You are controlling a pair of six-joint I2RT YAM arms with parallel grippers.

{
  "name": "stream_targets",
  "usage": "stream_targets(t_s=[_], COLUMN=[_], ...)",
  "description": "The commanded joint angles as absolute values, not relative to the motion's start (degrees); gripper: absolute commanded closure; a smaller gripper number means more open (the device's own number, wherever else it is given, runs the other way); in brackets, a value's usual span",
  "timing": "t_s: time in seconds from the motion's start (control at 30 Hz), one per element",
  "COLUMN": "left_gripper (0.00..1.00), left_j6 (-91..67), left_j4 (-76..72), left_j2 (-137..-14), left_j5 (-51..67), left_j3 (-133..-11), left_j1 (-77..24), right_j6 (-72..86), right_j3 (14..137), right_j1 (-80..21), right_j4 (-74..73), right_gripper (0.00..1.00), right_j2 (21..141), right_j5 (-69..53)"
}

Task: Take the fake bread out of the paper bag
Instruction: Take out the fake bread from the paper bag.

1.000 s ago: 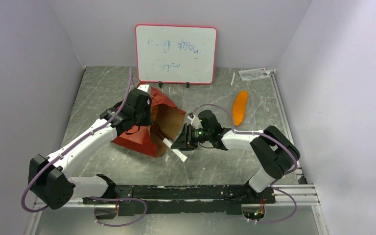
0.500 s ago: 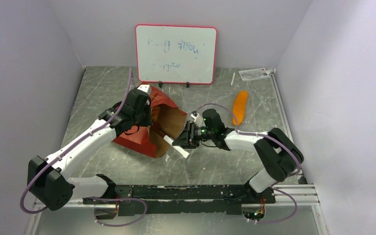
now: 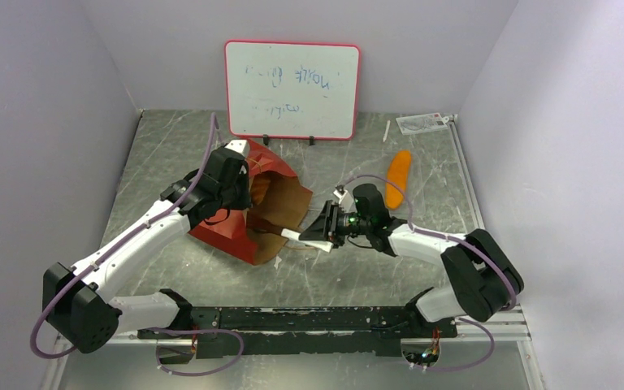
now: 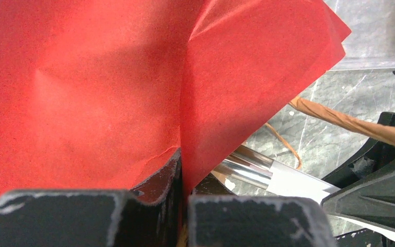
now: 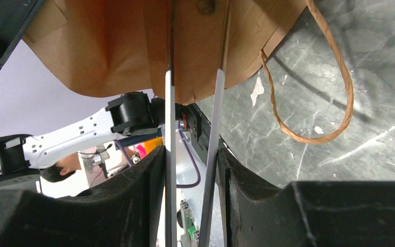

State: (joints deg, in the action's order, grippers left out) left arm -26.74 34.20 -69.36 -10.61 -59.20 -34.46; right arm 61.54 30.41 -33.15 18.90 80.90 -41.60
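Observation:
The paper bag (image 3: 229, 234) lies on its side, red base to the left, brown open mouth (image 3: 286, 203) facing right. My left gripper (image 3: 244, 195) is shut on a fold of the bag's red paper (image 4: 108, 77); its jaws (image 4: 182, 172) pinch the fold. My right gripper (image 3: 327, 231) is part open around a pair of metal tongs (image 3: 296, 237) with white handles. The tong arms (image 5: 217, 113) run between my fingers into the bag's mouth (image 5: 123, 46). A long orange loaf (image 3: 397, 178) lies on the table at the back right. Other pastries are hidden.
A whiteboard (image 3: 292, 89) stands at the back centre. A small card (image 3: 422, 123) lies in the back right corner. The bag's tan cord handle (image 5: 339, 87) loops on the table by the mouth. Grey walls close in both sides.
My right gripper has drawn back to the right with the tongs, which have turned more level and point into the bag's mouth. My left gripper keeps its hold and shifted slightly.

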Motion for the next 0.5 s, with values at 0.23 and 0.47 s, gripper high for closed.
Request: stream_targets(t_s=[0.23,0.47], left_gripper=[0.93,0.93], left_j6=[-26.8,-27.2], left_j4=[34.4,34.2], left_j2=[-69.9,-70.7], left_j5=[-8.9,-7.7], left_j3=[-61.3,-61.7], left_j1=[-35.0,-34.9], right_j6=[58.1,59.0], right_j3=[32.1,33.3], right_j1=[-29.9,-28.5], right_j4=[10.8,13.7], right_gripper=[0.58,0.58], right_j2=[72.5,77.0], right_j5=[-33.9,-32.2])
